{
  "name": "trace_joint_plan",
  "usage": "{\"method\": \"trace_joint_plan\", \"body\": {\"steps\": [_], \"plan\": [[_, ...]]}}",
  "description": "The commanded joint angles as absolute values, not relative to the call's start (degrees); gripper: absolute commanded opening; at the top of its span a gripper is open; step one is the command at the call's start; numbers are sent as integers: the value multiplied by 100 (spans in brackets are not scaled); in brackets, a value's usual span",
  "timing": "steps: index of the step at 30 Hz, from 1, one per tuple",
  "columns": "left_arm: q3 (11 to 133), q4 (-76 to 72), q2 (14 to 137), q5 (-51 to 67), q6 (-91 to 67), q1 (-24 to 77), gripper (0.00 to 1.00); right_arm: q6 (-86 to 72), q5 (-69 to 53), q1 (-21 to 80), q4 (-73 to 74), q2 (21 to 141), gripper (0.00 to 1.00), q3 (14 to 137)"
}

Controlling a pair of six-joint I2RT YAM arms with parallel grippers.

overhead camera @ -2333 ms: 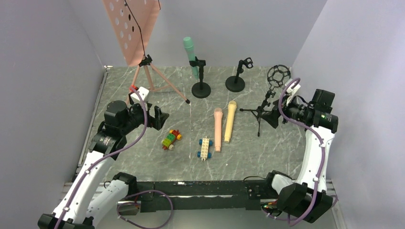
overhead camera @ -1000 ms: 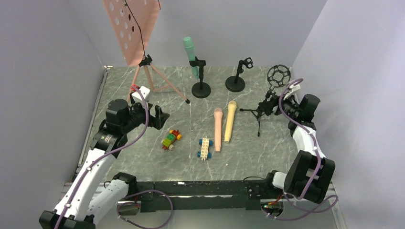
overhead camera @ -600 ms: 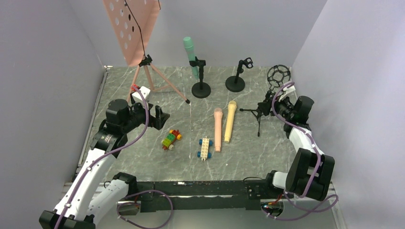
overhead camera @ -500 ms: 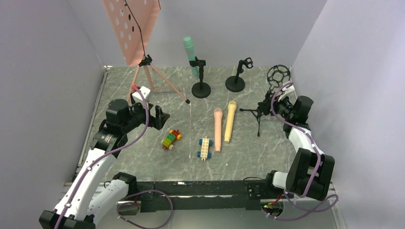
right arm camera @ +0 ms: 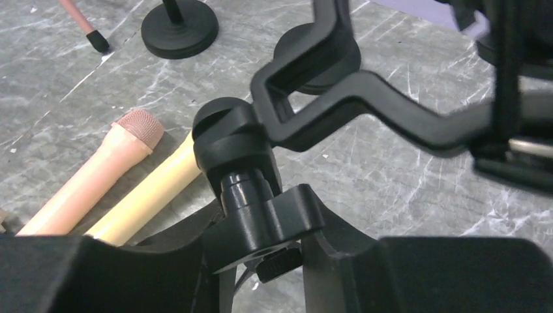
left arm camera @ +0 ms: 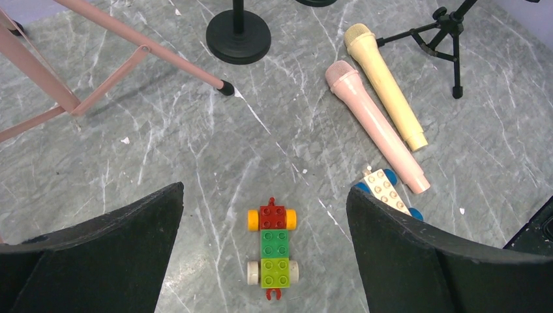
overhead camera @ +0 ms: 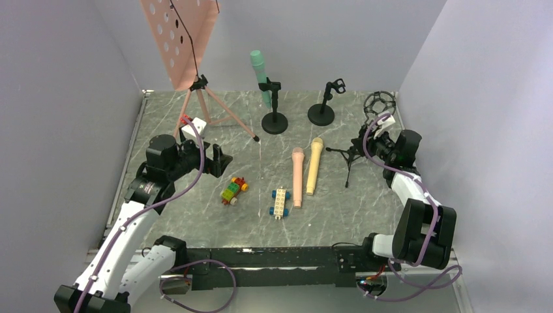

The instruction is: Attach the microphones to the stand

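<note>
The mint green microphone [overhead camera: 259, 73] sits clipped in a round-base stand [overhead camera: 274, 122] at the back. The salmon pink microphone [overhead camera: 297, 176] [left arm camera: 375, 127] and the tan-yellow microphone [overhead camera: 313, 164] [left arm camera: 385, 85] lie side by side mid-table. A second round-base stand [overhead camera: 321, 114] holds nothing. My right gripper [overhead camera: 366, 145] [right arm camera: 264, 228] is shut on the hub of the black tripod stand [overhead camera: 352, 155] [right arm camera: 238, 150], which carries a ring mount [overhead camera: 379, 102]. My left gripper [overhead camera: 218, 158] [left arm camera: 264, 192] hangs open above a toy-brick car [left arm camera: 272, 244].
A pink music stand [overhead camera: 179, 39] on a tripod stands at the back left, one leg [left arm camera: 140, 49] reaching toward the centre. A white toy-brick car [overhead camera: 280, 203] lies beside the pink microphone's tail. Grey walls close in both sides.
My right gripper has closed on the tripod stand's hub, and the stand has shifted slightly left. The left arm has stayed still.
</note>
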State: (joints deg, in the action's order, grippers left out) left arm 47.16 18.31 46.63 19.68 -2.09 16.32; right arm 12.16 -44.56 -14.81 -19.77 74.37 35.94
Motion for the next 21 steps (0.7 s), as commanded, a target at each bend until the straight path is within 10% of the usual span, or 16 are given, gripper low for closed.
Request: {"method": "trace_joint_plan", "body": {"steps": [1,21], "plan": [[4720,1661,4636,2118,-127,1608,99,1432,-4464,-1433,-2034,7501,30,3879],[4667,1573,4553,2132,-90,1608,99,3241,-5573,-932,1656,7593,18,6479]]}}
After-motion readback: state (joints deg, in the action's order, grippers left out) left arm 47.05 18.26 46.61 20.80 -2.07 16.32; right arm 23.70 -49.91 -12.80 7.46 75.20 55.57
